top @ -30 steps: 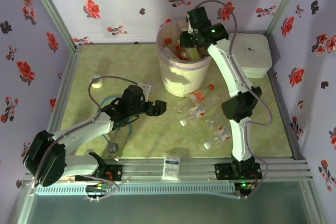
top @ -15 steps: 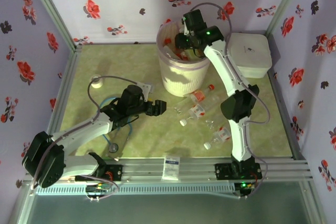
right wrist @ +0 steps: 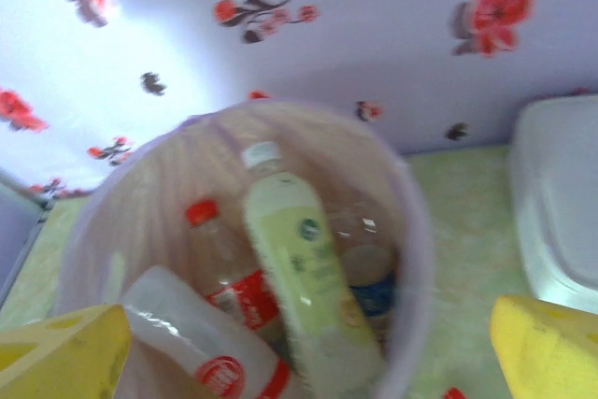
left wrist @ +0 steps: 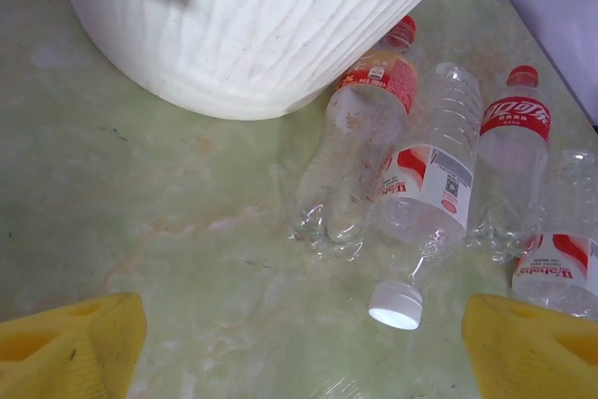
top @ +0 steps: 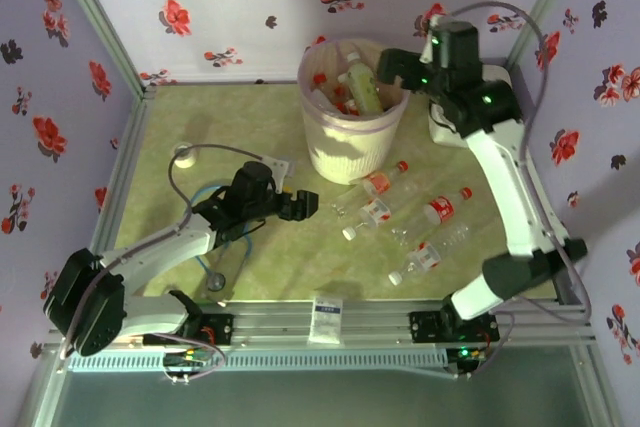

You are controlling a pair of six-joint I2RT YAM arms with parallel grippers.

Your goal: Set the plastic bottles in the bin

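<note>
The bin [top: 349,140], cream and ribbed with a pinkish liner, stands at the back centre. It holds several plastic bottles, among them a pale green one [top: 362,86] leaning upright. My right gripper [top: 389,68] hovers open just right of the rim, looking down on that green bottle [right wrist: 310,279] with nothing between its fingers. Several clear bottles lie on the table in front of the bin: a red-capped one [top: 384,181], a white-capped one [top: 366,215], and two more [top: 446,209] [top: 419,260]. My left gripper [top: 301,205] rests open left of them, facing the white-capped bottle [left wrist: 425,195].
A white lidded box [right wrist: 561,203] sits right of the bin. A blue-and-white packet [top: 326,313] lies at the front rail. A small white disc [top: 183,155] and a cable loop [top: 215,272] lie on the left. Floral walls close in three sides.
My right gripper has opened and let the pale green bottle drop into the bin, then swung right off the bin's mouth. The left arm has barely moved.
</note>
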